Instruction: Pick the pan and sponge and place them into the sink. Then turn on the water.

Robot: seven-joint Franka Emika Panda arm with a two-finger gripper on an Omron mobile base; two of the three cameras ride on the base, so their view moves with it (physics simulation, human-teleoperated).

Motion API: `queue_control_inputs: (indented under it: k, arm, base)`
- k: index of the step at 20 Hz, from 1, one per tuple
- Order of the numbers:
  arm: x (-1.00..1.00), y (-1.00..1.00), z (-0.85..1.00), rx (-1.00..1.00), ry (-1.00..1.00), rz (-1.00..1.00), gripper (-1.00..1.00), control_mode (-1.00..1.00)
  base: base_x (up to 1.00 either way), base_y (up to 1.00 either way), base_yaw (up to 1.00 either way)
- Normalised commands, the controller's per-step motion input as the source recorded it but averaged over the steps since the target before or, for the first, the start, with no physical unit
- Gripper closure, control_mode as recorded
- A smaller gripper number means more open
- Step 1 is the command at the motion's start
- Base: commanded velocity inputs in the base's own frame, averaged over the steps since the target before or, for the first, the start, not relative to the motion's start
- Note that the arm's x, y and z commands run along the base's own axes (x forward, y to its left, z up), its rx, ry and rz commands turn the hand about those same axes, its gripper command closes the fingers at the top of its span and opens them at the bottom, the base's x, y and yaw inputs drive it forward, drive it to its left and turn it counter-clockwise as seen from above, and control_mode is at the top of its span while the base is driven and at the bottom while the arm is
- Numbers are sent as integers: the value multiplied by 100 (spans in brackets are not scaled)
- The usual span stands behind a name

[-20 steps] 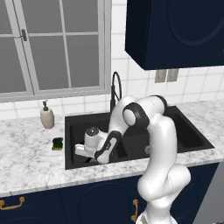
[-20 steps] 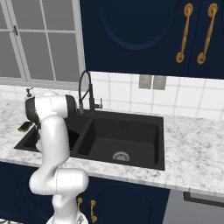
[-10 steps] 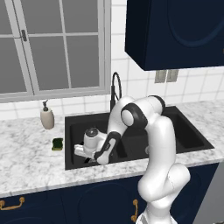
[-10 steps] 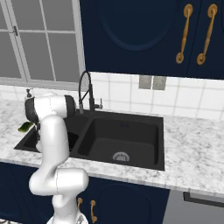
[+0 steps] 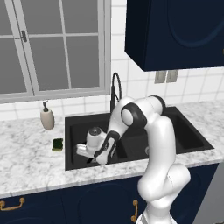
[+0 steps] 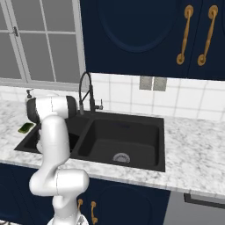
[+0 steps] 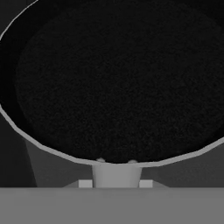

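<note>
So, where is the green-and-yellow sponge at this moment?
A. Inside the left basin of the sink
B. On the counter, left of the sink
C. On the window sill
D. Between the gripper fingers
B: the sponge lies on the marble counter just outside the left rim of the sink, below the soap dispenser.

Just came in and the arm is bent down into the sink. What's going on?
The robot's pincer is low in the left basin of the sink, closed on the handle of the black pan, which fills the hand camera's view. The sponge lies on the counter left of the sink, near the soap bottle. No water is coming from the faucet.
</note>
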Motion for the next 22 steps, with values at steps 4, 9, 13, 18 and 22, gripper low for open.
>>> queue_control_inputs:
  k: [4,9,13,18,22]
  arm:
    - [92,-33,-23,6,25,9,100,-100]
    - [92,-23,-14,4,33,11,100,-100]
    - [100,-11,0,0,50,18,100,-100]
    - [98,-8,1,0,43,15,100,-100]
    - [80,4,0,0,37,7,100,-100]
  base:
    - [0,0,0]
    - [0,0,0]
    - [0,0,0]
    - [0,0,0]
    - [0,0,0]
